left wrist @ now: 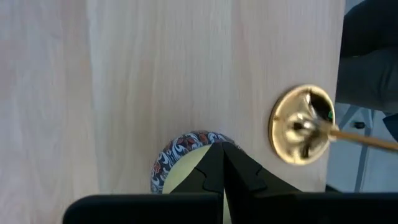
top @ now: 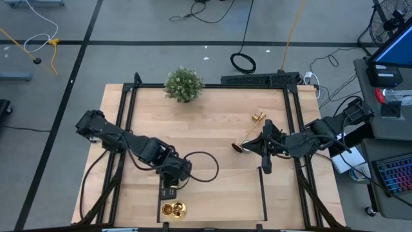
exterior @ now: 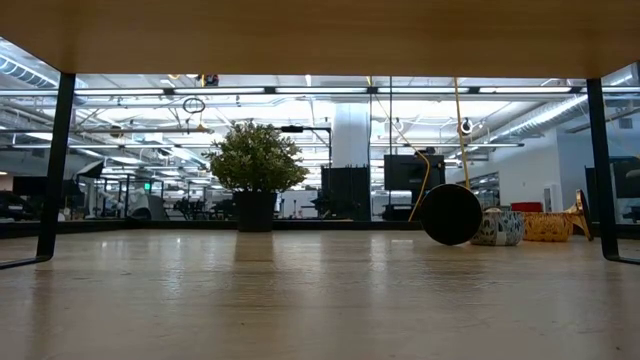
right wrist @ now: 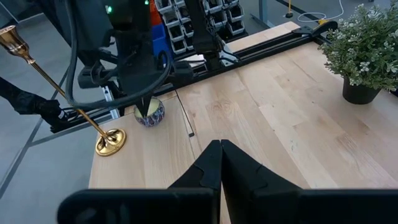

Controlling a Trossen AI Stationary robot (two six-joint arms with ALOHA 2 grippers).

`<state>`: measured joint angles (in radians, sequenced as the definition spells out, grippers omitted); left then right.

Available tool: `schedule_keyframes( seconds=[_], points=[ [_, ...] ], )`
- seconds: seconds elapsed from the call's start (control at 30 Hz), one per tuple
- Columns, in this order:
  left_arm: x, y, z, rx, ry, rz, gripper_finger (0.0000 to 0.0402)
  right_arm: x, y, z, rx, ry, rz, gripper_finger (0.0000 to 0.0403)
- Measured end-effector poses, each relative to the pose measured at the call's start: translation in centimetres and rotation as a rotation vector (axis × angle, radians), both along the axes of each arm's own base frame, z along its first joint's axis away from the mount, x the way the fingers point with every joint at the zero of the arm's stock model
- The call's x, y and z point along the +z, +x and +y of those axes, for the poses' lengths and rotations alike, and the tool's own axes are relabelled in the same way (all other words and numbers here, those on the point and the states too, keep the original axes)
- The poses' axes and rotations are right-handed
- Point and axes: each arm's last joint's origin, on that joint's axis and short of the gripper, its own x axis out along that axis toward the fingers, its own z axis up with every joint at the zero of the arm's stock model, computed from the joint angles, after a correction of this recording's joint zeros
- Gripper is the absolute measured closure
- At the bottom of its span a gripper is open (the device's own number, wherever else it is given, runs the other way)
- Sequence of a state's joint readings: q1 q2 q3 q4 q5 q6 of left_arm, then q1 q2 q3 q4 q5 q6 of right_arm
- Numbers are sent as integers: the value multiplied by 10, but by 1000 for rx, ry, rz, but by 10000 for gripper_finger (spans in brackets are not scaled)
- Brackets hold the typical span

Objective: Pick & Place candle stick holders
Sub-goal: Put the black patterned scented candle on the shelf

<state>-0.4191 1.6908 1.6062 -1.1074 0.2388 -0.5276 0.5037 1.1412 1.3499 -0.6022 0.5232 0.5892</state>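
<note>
Grey floor (top: 129,26) with cables, glass-walled hall, ceiling strip lights (exterior: 300,90)

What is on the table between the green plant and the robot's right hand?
A gold candlestick, lying on its side. From above, it lies on the wood between the plant and the right hand; the right wrist view does not show it.

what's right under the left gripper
The left gripper, shut, hangs over a small round holder with a patterned rim and pale yellow inside, near the table's front edge. Its fingers cover part of it. A gold candlestick holder stands beside it.
</note>
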Motion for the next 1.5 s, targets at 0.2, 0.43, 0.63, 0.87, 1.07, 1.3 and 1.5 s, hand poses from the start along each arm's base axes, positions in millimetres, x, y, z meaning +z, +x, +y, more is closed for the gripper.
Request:
schedule_keyframes(
  seconds=[0.2,0.43,0.63,0.87,1.07,1.3,1.5],
  points=[
    [0,1,0,1,1,-7,402,0,0,0,0,0,0,403],
    [0,1,0,3,3,-4,402,0,0,0,0,0,0,403],
    [5,-3,4,32,36,-34,402,0,0,0,0,1,0,403],
    [21,-16,12,93,68,-68,402,0,0,0,-1,3,0,403],
    [33,-40,23,143,89,25,402,0,0,0,-6,15,-1,403],
    [32,-47,10,92,37,74,402,0,0,0,-15,36,-3,403],
    [22,-40,-2,65,37,87,402,0,0,0,-20,49,-3,403]
  ],
)
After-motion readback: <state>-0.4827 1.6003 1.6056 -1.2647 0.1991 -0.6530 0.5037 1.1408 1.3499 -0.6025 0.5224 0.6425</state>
